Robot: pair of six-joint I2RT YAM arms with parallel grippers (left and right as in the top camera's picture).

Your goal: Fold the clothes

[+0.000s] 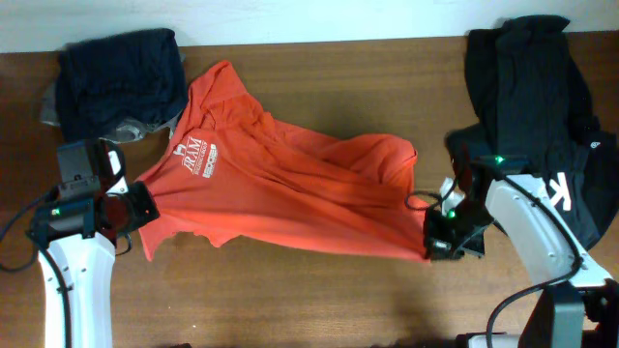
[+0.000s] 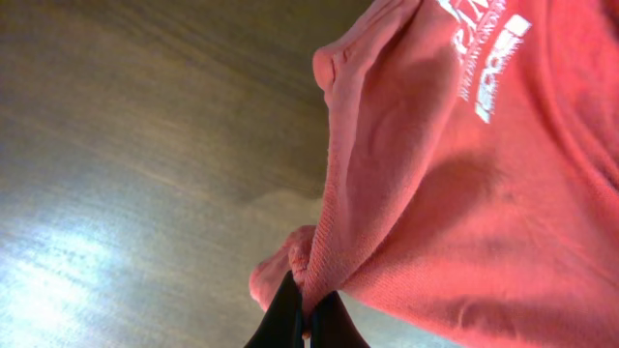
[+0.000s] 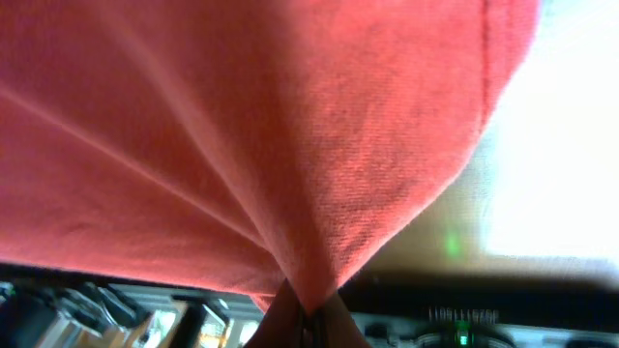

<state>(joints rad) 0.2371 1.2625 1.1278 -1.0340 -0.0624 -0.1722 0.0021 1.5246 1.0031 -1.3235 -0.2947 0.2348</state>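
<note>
The clothes are a red-orange T-shirt (image 1: 280, 184) with white lettering, stretched across the middle of the wooden table (image 1: 319, 290). At its left edge my left gripper (image 1: 145, 205) is shut on a pinch of the hem. The left wrist view shows the dark fingers (image 2: 282, 314) nipping the red fabric (image 2: 455, 213) well above the table. My right gripper (image 1: 432, 237) is shut on the shirt's right lower corner. In the right wrist view the red cloth (image 3: 251, 135) fans out from the pinch between the fingers (image 3: 280, 319) and fills most of the view.
A dark navy pile (image 1: 121, 82) lies at the back left, touching the shirt's sleeve. A black garment with white letters (image 1: 542, 106) lies at the back right, beside the right arm. Bare wood runs along the front edge.
</note>
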